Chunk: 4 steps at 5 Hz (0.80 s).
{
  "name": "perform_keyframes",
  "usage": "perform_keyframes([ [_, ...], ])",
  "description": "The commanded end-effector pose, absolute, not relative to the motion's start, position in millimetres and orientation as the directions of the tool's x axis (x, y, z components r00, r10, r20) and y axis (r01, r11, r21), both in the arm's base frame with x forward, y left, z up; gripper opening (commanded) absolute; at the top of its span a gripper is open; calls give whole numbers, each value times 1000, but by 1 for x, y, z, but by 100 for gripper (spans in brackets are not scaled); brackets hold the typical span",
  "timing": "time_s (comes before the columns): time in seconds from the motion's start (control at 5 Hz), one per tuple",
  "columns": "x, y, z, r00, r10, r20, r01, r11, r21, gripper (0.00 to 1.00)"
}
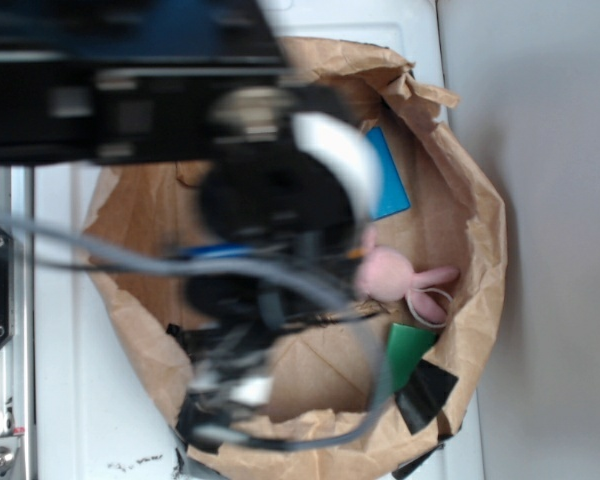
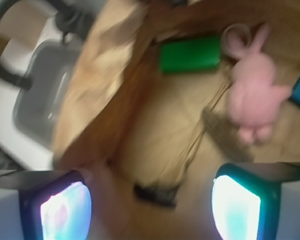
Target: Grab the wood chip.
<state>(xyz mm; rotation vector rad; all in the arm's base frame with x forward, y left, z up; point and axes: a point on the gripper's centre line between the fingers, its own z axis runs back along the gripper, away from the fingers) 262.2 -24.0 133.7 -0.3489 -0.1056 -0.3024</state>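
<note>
Counts: one paper bag lying open on the white worktop, and inside it one wood chip, one pink plush, one green block, one blue flat piece and one small dark scrap.
Left side, wrist view: a grey tray and a black cable sit outside the bag's crumpled wall.
Middle, wrist view: the brown floor of the bag, creased, with the dark scrap near the bottom edge between the two fingers.
Green block: it sits up top in the wrist view, just left of the plush's ears.
Wood chip: a dark-brown, rough strip on the bag floor, lying aslant, touching the plush's lower left side. In the exterior view the arm hides it.
Plush: a rabbit, ears pointing to the top of the wrist view, the blue piece just beside it at the right edge.
Writing: none readable; both views are blurred.
Hand: spread wide, its two glowing fingers at the bottom corners of the wrist view, holding nothing. It hangs above the bag floor, with the chip up and to the right of the gap, near the right finger.
Exterior view: the black arm and its grey cables blur across the bag's left half.
</note>
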Motion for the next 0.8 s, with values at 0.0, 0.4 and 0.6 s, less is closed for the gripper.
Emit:
perform_keyframes([
  [0.0,283,-22,141,951,-272,146,303,911,-279,100],
  [0.4,276,-9,99,929,-331,168,362,906,-218,100],
  [0.6,273,9,64,914,-351,202,383,912,-148,100],
])
